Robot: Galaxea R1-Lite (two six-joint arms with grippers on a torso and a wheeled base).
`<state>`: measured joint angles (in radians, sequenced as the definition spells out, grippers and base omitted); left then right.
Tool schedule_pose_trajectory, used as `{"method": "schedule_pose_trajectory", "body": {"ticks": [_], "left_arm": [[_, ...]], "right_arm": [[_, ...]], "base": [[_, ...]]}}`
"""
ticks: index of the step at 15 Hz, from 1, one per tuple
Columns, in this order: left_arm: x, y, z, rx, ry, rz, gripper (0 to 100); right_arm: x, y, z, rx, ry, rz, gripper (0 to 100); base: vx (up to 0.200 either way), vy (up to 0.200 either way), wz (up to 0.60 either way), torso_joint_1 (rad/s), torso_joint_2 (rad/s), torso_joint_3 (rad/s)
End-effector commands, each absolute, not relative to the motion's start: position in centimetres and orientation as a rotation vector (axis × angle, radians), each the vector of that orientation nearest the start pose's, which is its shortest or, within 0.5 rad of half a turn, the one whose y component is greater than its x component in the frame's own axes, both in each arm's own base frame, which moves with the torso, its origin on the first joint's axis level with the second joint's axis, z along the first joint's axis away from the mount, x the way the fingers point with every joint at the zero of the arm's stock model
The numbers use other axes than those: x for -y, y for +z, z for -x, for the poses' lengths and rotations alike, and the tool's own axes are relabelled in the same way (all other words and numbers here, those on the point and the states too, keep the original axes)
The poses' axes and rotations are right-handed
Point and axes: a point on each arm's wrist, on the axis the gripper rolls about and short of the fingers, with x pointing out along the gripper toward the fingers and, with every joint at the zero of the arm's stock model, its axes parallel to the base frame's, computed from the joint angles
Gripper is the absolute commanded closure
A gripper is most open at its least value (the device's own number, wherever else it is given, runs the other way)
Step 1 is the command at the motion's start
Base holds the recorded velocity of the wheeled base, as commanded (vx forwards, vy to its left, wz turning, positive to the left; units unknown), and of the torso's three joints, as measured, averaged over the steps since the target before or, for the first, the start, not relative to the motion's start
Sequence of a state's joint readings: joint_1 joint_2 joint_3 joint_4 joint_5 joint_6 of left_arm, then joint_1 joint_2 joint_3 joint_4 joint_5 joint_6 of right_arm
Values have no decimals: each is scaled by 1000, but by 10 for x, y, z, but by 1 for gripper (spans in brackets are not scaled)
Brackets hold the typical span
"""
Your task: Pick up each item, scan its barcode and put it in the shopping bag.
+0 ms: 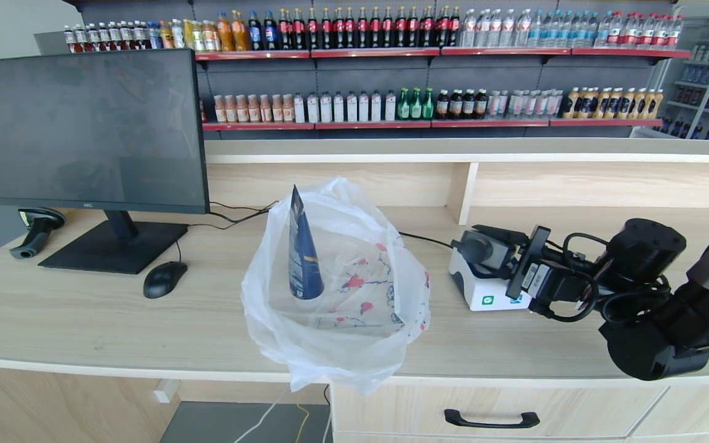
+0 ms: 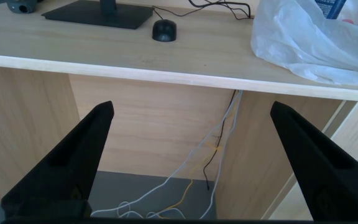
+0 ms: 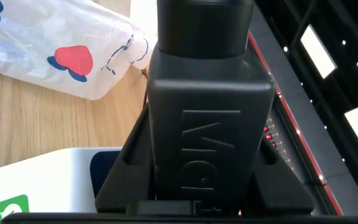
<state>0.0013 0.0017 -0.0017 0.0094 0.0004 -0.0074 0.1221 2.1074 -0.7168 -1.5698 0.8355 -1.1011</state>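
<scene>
While the left gripper (image 2: 191, 165) hangs spread wide in front of the counter's (image 2: 135, 65) front edge, a translucent shopping bag (image 1: 330, 344) at that edge holds one dark blue tube (image 1: 303, 258), upright, crimped end up, its cap blurred by the film. Farther back, the right gripper (image 1: 480, 249) pinches a dark grey bottle (image 3: 207, 124) over a white payment box (image 1: 484, 296), its fingers largely hidden.

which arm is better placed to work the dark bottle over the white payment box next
Right. The right hand is shut on the dark bottle over the white payment box, beside the white plastic shopping bag. The left hand hangs open in front of the wooden counter, away from both.
</scene>
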Motion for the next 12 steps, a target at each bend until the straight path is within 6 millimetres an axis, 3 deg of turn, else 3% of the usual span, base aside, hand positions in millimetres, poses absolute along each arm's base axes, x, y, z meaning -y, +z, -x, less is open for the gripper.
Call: {"method": "schedule_pose_trajectory", "body": {"ticks": [1, 10, 12], "left_arm": [[0, 75, 23, -9, 3, 8, 0], [0, 75, 23, -9, 2, 8, 0], [0, 75, 23, -9, 3, 8, 0]], "right_arm": [[-60, 118, -347, 689, 761, 1076, 100], [-61, 129, -342, 726, 765, 1081, 100], [-71, 131, -335, 743, 793, 1071, 100]], "base": [[0, 0, 0, 0, 0, 0], [0, 0, 0, 0, 0, 0], [0, 0, 0, 0, 0, 0]]}}
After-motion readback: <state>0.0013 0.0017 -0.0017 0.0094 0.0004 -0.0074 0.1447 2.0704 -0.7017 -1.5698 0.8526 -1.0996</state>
